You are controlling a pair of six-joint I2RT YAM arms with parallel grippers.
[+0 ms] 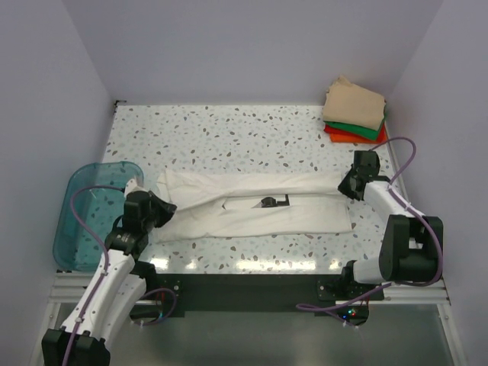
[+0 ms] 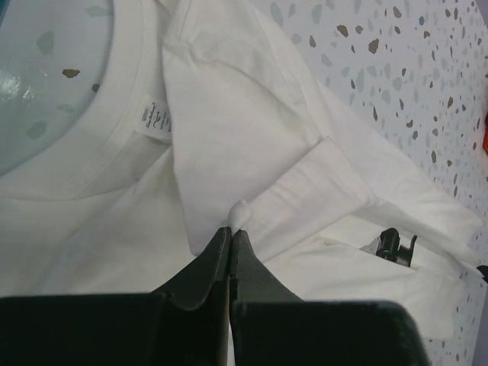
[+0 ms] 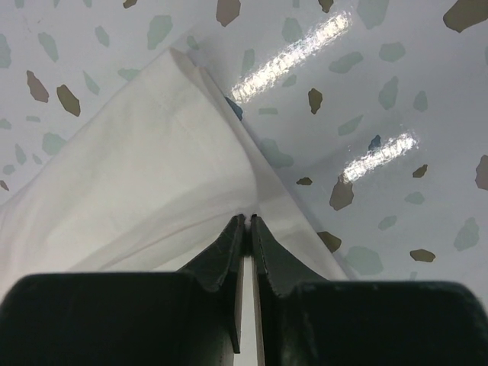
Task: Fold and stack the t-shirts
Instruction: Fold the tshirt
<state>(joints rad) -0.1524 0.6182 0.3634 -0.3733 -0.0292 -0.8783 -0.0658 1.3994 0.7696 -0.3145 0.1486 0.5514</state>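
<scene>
On table [image 1: 229,130] beside teal bin [image 1: 76,206] | white t-shirt [image 1: 305,210] | left fingers [image 2: 210,267] pinching it | right fingers [image 3: 221,255] pinching its edge

Left arm [image 1: 107,276] and right arm [image 1: 386,200] stretch low, wide apart, left tool [image 2: 231,229] and right tool [image 3: 248,219] pinched closed.

Nothing legible, honestly. Closest bet: a tiny grey neck print [image 2: 152,122] inside the collar of the white t-shirt [image 2: 252,130], way too blurry to read. Also a small black chest print [image 1: 268,202] on the same tee, partly hidden by folds, no letters to make out.
</scene>
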